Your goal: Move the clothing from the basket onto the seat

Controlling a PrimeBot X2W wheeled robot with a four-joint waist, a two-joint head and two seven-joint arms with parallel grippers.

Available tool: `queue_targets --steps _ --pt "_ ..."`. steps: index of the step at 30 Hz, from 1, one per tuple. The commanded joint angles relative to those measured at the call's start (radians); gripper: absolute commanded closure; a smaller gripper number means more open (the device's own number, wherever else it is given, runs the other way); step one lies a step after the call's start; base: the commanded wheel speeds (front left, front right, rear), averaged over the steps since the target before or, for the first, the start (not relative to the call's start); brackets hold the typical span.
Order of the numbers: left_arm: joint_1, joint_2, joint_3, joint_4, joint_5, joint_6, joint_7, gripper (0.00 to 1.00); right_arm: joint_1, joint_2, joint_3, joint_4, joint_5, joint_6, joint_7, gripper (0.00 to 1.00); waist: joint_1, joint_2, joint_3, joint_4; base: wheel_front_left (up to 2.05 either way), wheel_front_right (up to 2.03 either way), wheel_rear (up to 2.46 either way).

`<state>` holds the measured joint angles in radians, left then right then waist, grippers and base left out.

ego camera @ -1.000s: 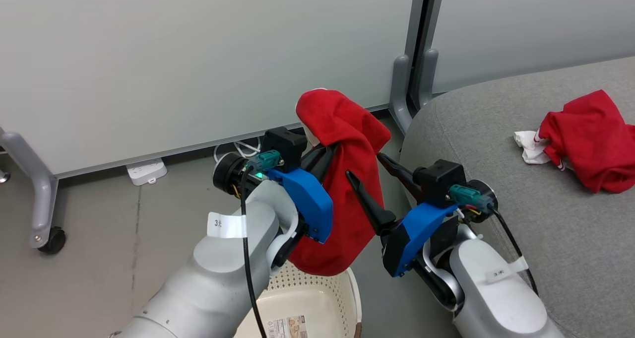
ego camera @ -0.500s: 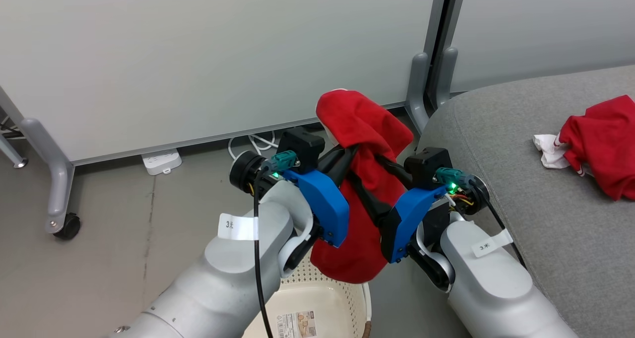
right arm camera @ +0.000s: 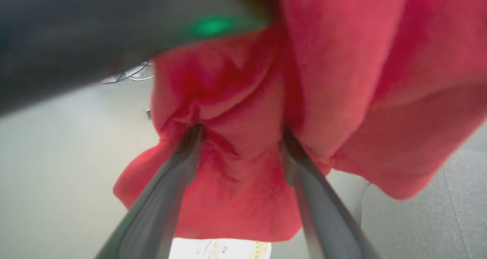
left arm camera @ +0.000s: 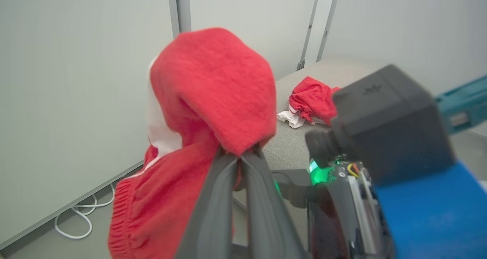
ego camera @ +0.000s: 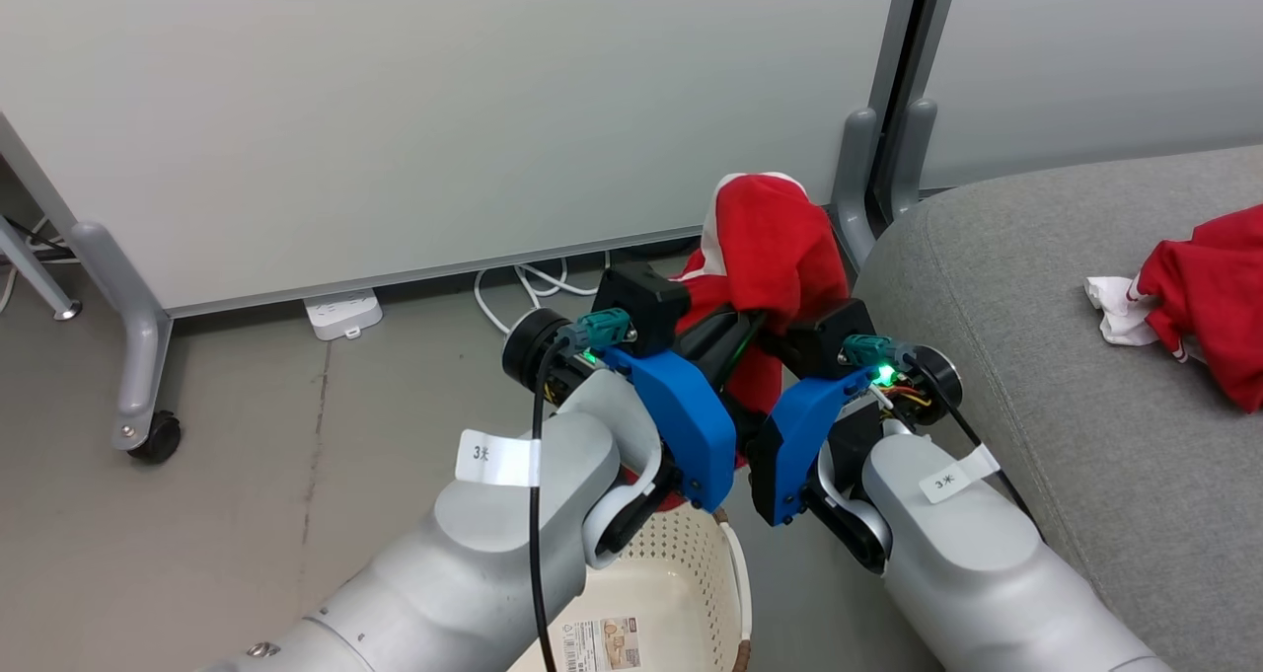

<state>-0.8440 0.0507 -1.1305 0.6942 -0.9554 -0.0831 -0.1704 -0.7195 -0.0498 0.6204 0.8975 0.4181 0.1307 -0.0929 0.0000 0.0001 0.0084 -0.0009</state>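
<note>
The left gripper (left arm camera: 239,156) pinches a bright red soft fabric garment (ego camera: 780,248) at 12 o'clock from the cream perforated plastic basket (ego camera: 681,563), while the right gripper (right arm camera: 239,137) presses wide-spread fingers into it.

The lifted cloth (ego camera: 775,243) is bright red, with white bands along one edge. The other cloth (ego camera: 1209,292) is the same red, with a white bit at its side. The seat (ego camera: 1036,406) is grey all over and looks woven. The basket (ego camera: 681,559) is creamy white, dotted with little holes, and its rim is creamy white. The floor (ego camera: 296,435) is plain grey.
</note>
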Motion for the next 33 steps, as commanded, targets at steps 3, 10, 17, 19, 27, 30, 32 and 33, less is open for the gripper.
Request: queue_targets --steps 3,10,17,19,27,30,32,33 --pt "-0.020 0.000 -0.014 -0.003 -0.020 0.000 -0.009 1.00 -0.031 -0.001 0.022 0.014 0.020 0.000 -0.031 0.00 0.0000 -0.0001 -0.001 0.001 0.00 0.00 0.00" --pt "-0.028 0.000 -0.028 0.022 -0.050 0.003 -0.026 1.00 -0.048 -0.001 0.060 0.041 0.053 0.000 -0.080 1.00 0.0000 -0.0001 -0.004 -0.002 0.00 0.00 0.00" --pt "-0.040 0.000 -0.019 0.072 -0.069 0.006 -0.047 1.00 -0.052 -0.001 0.088 0.059 0.081 0.000 -0.111 1.00 0.0000 -0.0001 -0.005 -0.012 0.00 0.00 0.00" --pt "-0.040 0.000 -0.019 0.082 -0.074 0.004 -0.053 1.00 -0.053 -0.001 0.093 0.064 0.087 0.000 -0.116 1.00 0.0000 -0.0001 -0.007 -0.015 0.00 0.00 0.00" --pt "-0.045 0.000 -0.029 0.103 -0.087 0.000 -0.064 1.00 -0.061 -0.001 0.110 0.080 0.105 0.000 -0.130 1.00 0.0000 -0.0001 -0.009 -0.023 0.00 0.00 0.00" --pt "-0.048 0.000 -0.033 0.107 -0.090 0.000 -0.068 1.00 -0.061 -0.001 0.119 0.082 0.113 0.000 -0.132 1.00 0.0000 -0.0001 -0.010 -0.023 0.00 0.00 0.00" --pt "-0.050 0.000 -0.035 0.109 -0.092 0.000 -0.070 1.00 -0.063 -0.001 0.123 0.085 0.116 0.000 -0.135 1.00 0.0000 -0.0001 -0.010 -0.024 0.00 0.00 0.00" --pt "-0.050 0.000 -0.037 0.110 -0.092 0.000 -0.071 1.00 -0.064 -0.001 0.125 0.087 0.120 0.000 -0.137 1.00 0.0000 -0.0001 -0.010 -0.024 0.00 0.00 0.00"
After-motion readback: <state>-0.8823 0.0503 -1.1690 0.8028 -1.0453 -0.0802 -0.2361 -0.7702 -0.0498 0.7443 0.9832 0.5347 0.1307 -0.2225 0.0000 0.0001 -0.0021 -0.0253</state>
